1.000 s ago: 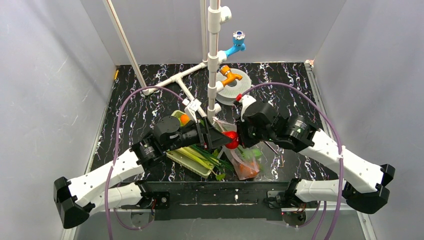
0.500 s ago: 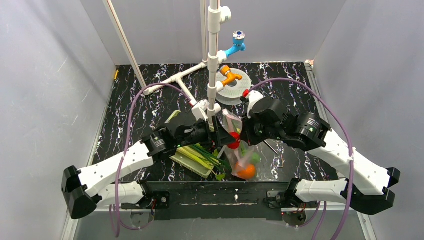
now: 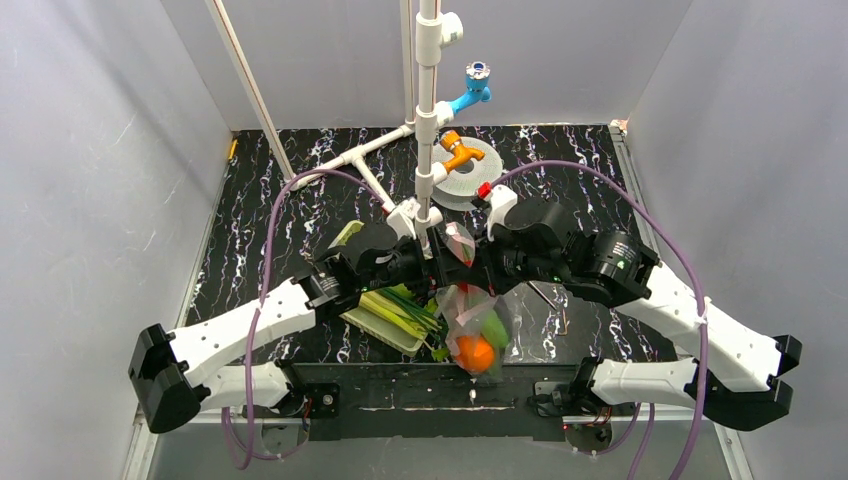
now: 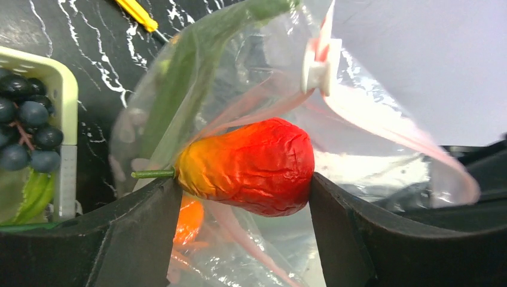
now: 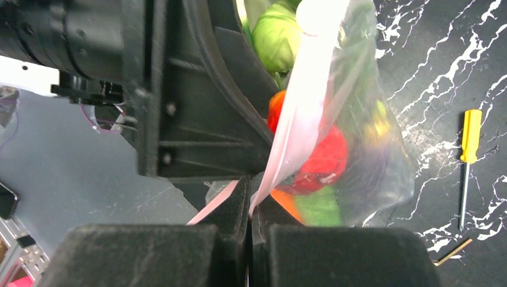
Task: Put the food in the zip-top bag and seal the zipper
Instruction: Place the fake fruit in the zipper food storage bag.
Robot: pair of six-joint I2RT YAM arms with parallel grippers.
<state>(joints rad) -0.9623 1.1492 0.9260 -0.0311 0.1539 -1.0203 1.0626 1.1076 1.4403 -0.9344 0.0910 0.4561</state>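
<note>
My left gripper (image 4: 242,184) is shut on a red-orange toy fruit (image 4: 248,164) with a green stem, right at the open mouth of the clear zip-top bag (image 4: 179,84). The pink zipper (image 4: 382,122) and its white slider (image 4: 320,63) are just above the fruit. My right gripper (image 5: 251,200) is shut on the pink zipper strip (image 5: 299,113) and holds the bag (image 3: 478,320) hanging above the table. An orange fruit (image 3: 475,352), a green piece (image 5: 317,206) and a red piece (image 5: 326,158) lie inside. In the top view the left gripper (image 3: 440,262) and the right gripper (image 3: 478,266) face each other.
A pale green mesh basket (image 3: 385,322) with greens and dark grapes (image 4: 24,119) sits under the left arm. A yellow-handled screwdriver (image 5: 469,134) lies on the black marbled table. A white pipe stand (image 3: 428,120) and a white roll (image 3: 470,175) stand behind the grippers.
The right gripper still holds the bag hanging above the table. The left gripper has moved down with the red-orange fruit to the bag's mouth.
</note>
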